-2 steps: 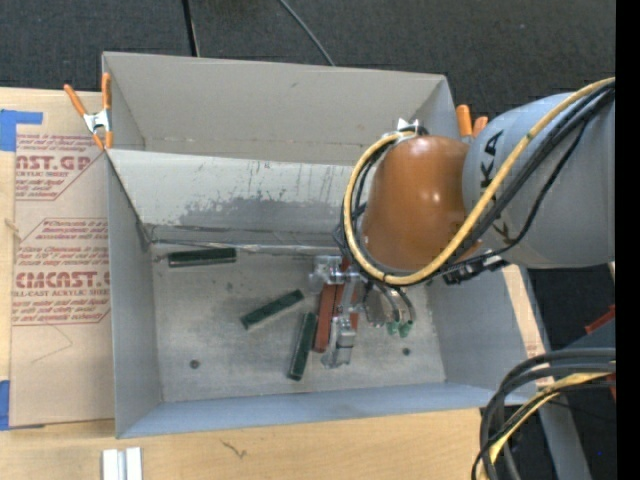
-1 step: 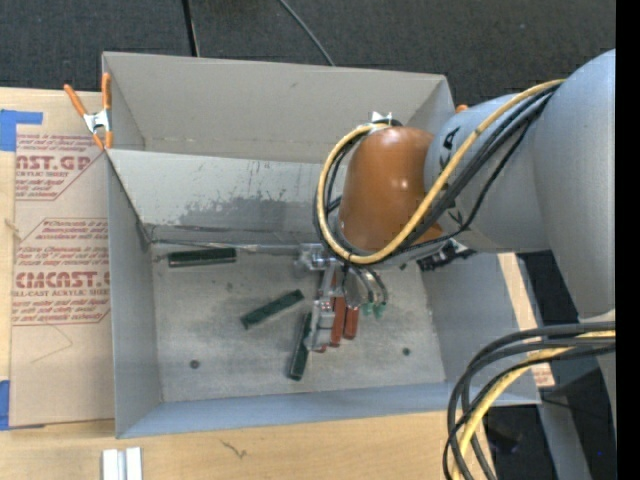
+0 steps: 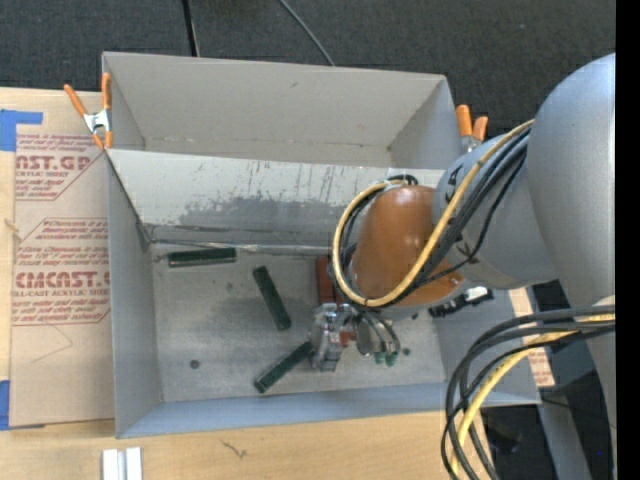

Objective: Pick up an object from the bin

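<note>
pincer sits low in the near right part of the bin, close above the floor, at the upper right end of the near stick. whether the pincer is wide or narrow i cannot tell, as its metal parts read as one grey clump from above. the near stick is a dark green rod lying flat on the floor. it slants from lower left, close to the front wall, up to the right, where its tip reaches the pincer; touching or just apart, i cannot tell.

just right of the pincer a small green bit lies under the wrist. above the pincer in the view a red-brown block shows at the left edge of the orange cover, partly hidden by it. left of the block the mid stick, also dark green, lies near the middle of the floor. it tilts the other way, top end to the left, apart from the near stick. the far stick lies almost level along the foot of the sloped back wall, well apart from both. a small dark spot marks the floor left of the near stick.

yellow and black cables loop round the rounded orange cover on the wrist. the grey arm comes in over the right wall. dark streaks scuff the back wall.
</note>
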`<move>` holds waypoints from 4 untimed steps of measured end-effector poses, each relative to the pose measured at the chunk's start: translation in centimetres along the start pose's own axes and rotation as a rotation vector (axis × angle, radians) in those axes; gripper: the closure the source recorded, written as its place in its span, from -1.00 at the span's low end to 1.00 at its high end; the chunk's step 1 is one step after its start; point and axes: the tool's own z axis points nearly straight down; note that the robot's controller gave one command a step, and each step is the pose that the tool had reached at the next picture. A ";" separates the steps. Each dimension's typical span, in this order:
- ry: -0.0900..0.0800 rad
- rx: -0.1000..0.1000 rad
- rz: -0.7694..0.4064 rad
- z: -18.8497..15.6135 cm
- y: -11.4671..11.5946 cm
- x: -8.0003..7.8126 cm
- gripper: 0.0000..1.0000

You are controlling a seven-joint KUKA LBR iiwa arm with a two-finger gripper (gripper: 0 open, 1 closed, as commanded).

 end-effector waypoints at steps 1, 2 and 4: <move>0.000 0.000 0.000 0.0 0.0 0.0 -1.00; 0.000 0.000 0.000 0.0 0.0 0.0 -1.00; -0.002 -0.001 -0.050 -0.9 10.2 1.1 -1.00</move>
